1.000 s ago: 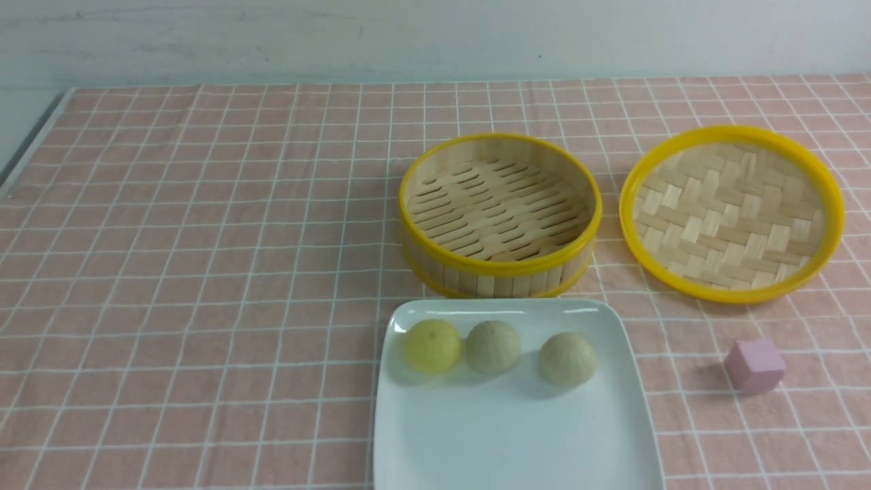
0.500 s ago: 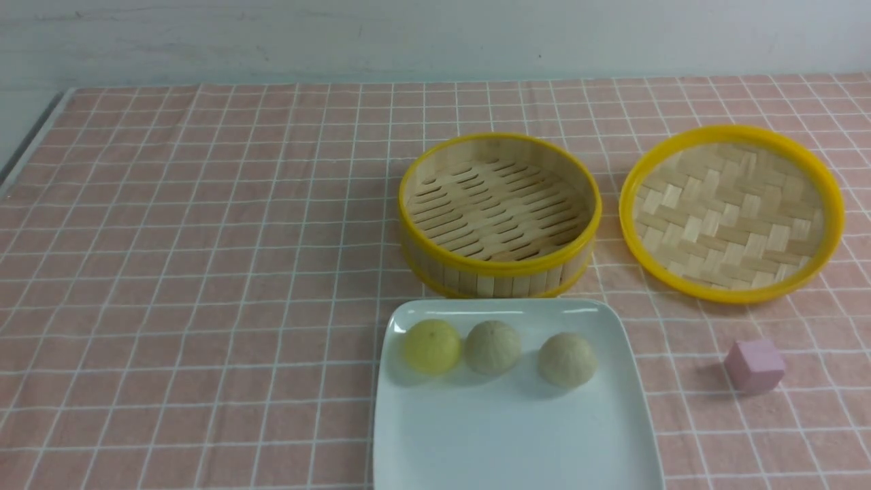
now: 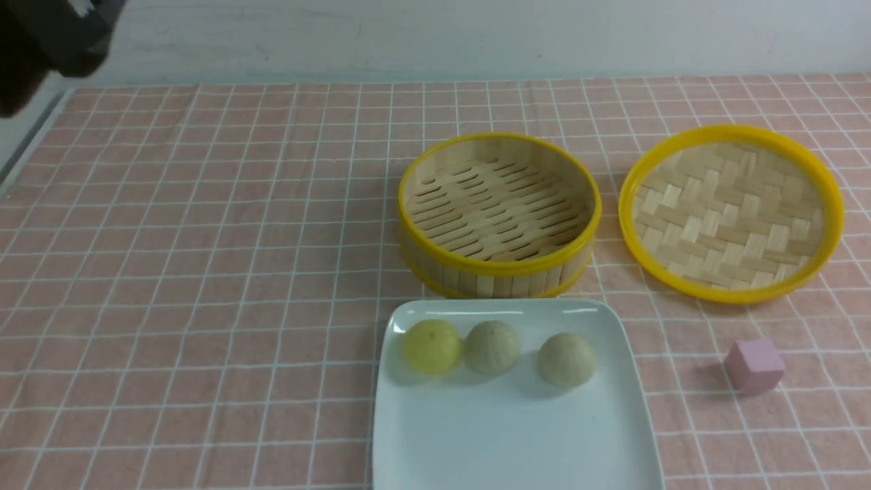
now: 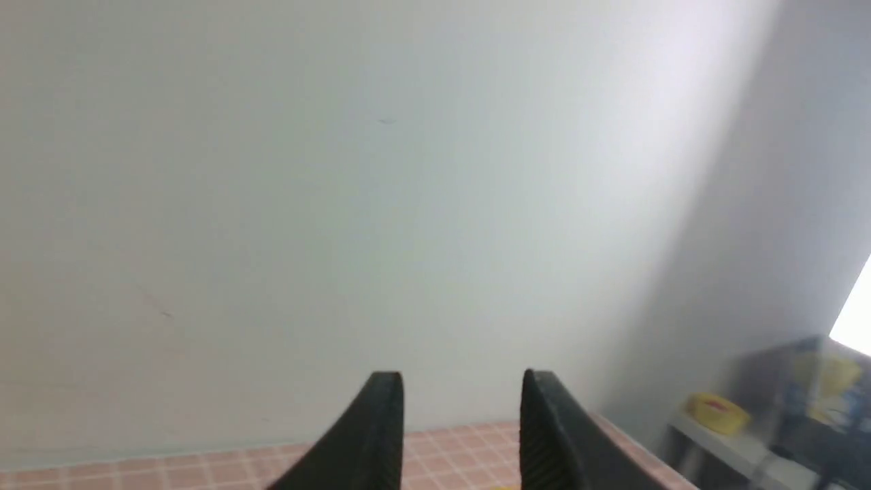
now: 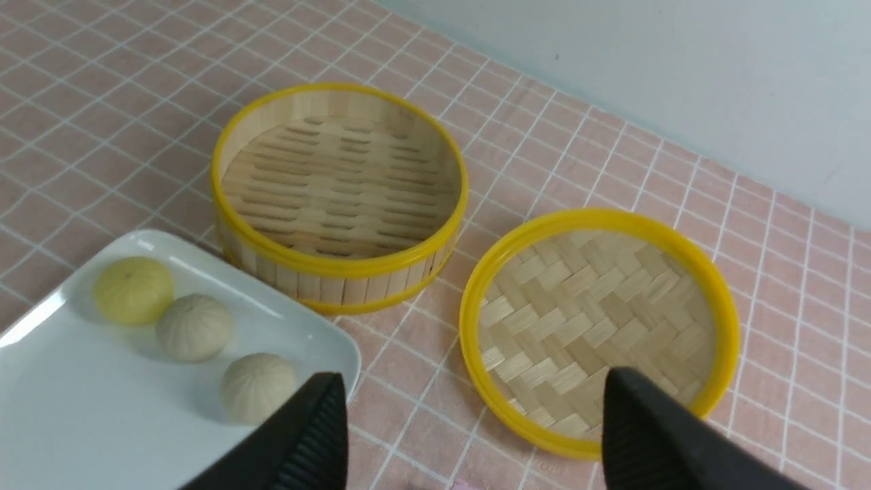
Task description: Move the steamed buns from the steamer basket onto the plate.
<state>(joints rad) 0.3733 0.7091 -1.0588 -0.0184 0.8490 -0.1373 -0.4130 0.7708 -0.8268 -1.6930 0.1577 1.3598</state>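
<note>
Dark arm parts [image 3: 61,34] have come into the front view at its far left, while the three buns have not moved, so the bun job is not done. From left to right, the left fingers [image 4: 457,429] are part open with nothing between them, the yellow bun [image 3: 431,347] and two beige buns [image 3: 491,348] sit on the white plate [image 3: 517,435] beyond the right fingers, near the bare steamer basket [image 3: 500,269], and the right fingers [image 5: 476,415] are wide open, holding nothing. Round buns point no way and have no long side.

Blunt black fingers [image 5: 316,425], matte and tapering.
</note>
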